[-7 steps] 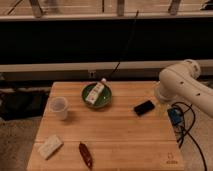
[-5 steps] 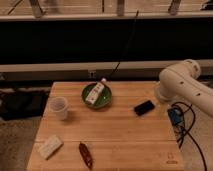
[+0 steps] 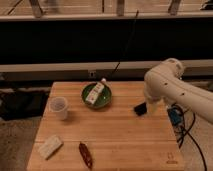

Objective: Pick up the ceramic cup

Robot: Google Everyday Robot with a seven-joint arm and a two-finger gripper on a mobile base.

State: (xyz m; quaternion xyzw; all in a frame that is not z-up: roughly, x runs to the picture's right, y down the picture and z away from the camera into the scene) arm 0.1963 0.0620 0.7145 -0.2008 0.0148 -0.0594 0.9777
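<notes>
Cup: small white handleless ceramic cup (image 3: 58,107), upright near the wooden surface's (image 3: 125,137) view-left edge.
Between: wide green bowl (image 3: 103,102), set slightly farther back.
Claw: whitish claw (image 3: 141,109) low at view-right, well apart from the cup; opening cannot tell.
Bearing: cup lies straight view-left of the claw.

Wooden table (image 3: 125,140), dark wall (image 3: 60,46) behind

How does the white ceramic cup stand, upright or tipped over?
Upright: the ceramic cup rests on its base, round mouth facing up. The gripper is across the table, apart from it.
</notes>
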